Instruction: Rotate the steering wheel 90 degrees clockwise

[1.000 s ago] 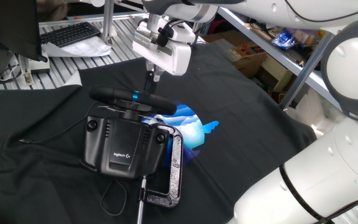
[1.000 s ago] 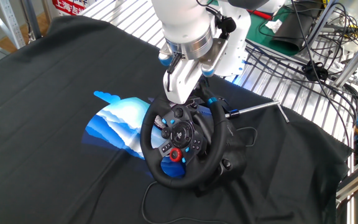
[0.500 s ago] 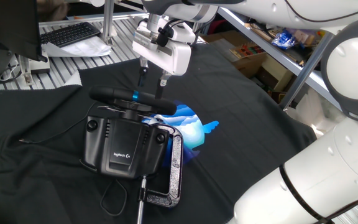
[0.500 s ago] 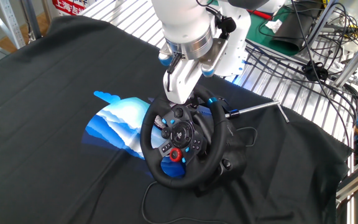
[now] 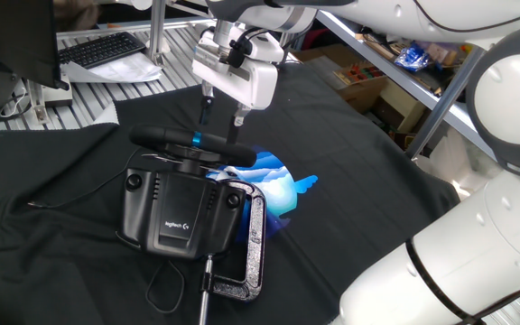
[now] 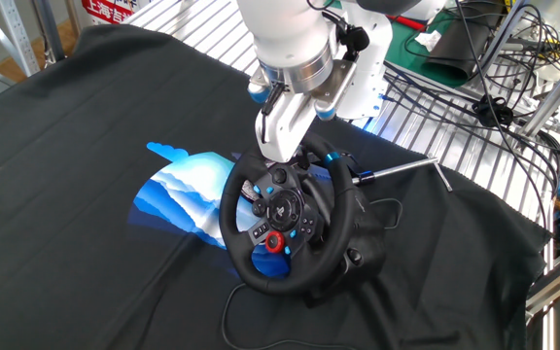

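One fixed view:
- Tool: your white two-finger unit hangs straight above the steering wheel. The two dark fingers are parted, with a clear gap between them. Their tips reach down to the top of the rim to the right of the light-blue stripe; you cannot tell from here whether they touch it. Nothing is clamped.
- Steering wheel: black, matte, seen edge-on as a long rounded bar. It stands at the far edge of the base.
- Base: black moulded plastic, boxy, rounded corners, white logo on top. It sits just in front of the steering wheel.
- C-clamp: grey, rough-looking metal, a screw rod at its near end. It grips the base's right side.
- Cloth: black, soft, creased, covering the bench, with a blue and white print beside the steering wheel.

The other fixed view:
- Tool: the white body stands at the top of the steering wheel; the fingertips are hidden behind it, so you cannot read the opening from here.
- Steering wheel: full round black rim, face tilted up, hub with small buttons and one red dial. The blue stripe lies at the upper right of the rim.
- Cloth: black, wrinkled, spread under the steering wheel.
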